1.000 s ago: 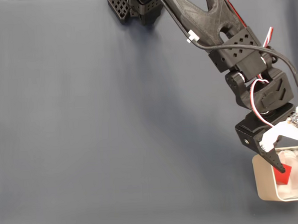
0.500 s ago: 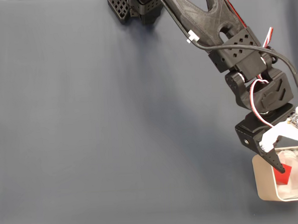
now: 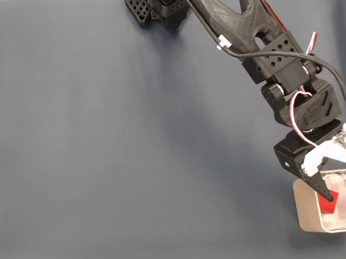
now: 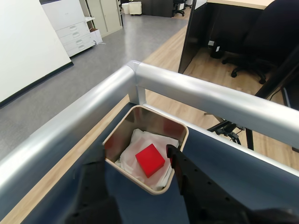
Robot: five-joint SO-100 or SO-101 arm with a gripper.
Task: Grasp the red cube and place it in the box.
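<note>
We judge the task to be at its release step. In the wrist view, going left to right, the box (image 4: 122,132) sits at the table's corner with white padding (image 4: 136,143) inside, and the red cube (image 4: 150,160) lies on that padding, free of both fingers; the gripper (image 4: 133,164) stands open above it. The cube is small, bright red, matte, sharp-edged. In the fixed view the gripper (image 3: 330,194) hangs over the box (image 3: 308,215). The next move, in our judgement, calls for a straight lift clear of the rim.
</note>
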